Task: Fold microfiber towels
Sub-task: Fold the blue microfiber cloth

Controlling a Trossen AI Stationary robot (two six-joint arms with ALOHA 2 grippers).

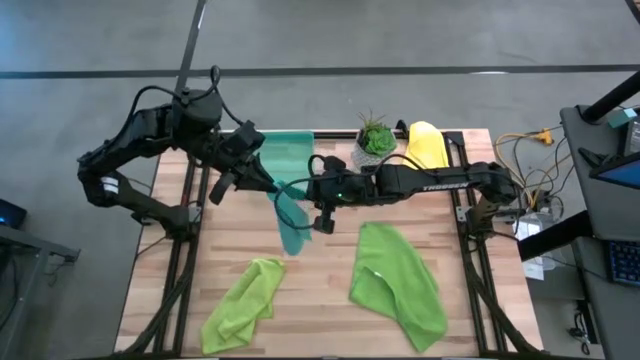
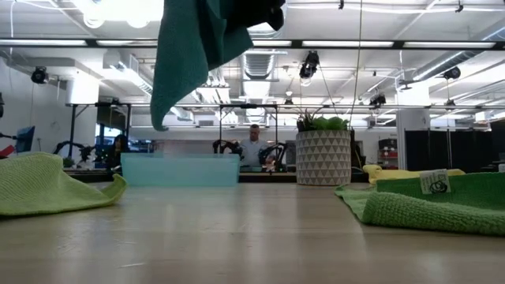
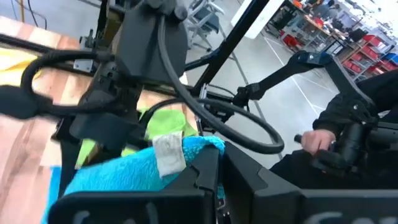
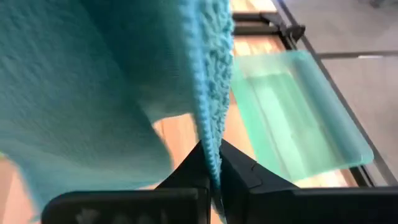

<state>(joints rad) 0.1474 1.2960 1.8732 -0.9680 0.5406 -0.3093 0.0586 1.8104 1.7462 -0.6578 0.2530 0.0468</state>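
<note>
The teal towel (image 1: 289, 218) hangs in the air over the middle of the table, held between both grippers; in the low view (image 2: 193, 55) its lower edge is well clear of the tabletop. My left gripper (image 1: 264, 181) and my right gripper (image 1: 318, 198) are both shut on its top. One lime green towel (image 1: 243, 300) lies crumpled at the near left, the other (image 1: 398, 285) at the near right. The yellow towel (image 1: 428, 146) lies at the far right. My left gripper pinches a top corner of the teal towel, beside its white label (image 3: 168, 153), between its two fingers. It comes from the table's left. The cloth bunches at the fingers. My right gripper pinches a top edge of the teal towel (image 4: 213, 149) between its two fingertips, coming at a downward slant from the table's right. The cloth hangs below in loose folds, lifted clear of the table.
A see-through green tray (image 1: 287, 150) stands at the far middle, and a potted plant (image 1: 375, 141) to its right. A person (image 2: 253, 147) sits in the room beyond the table. Bare wood (image 1: 310, 300) shows between the two lime towels.
</note>
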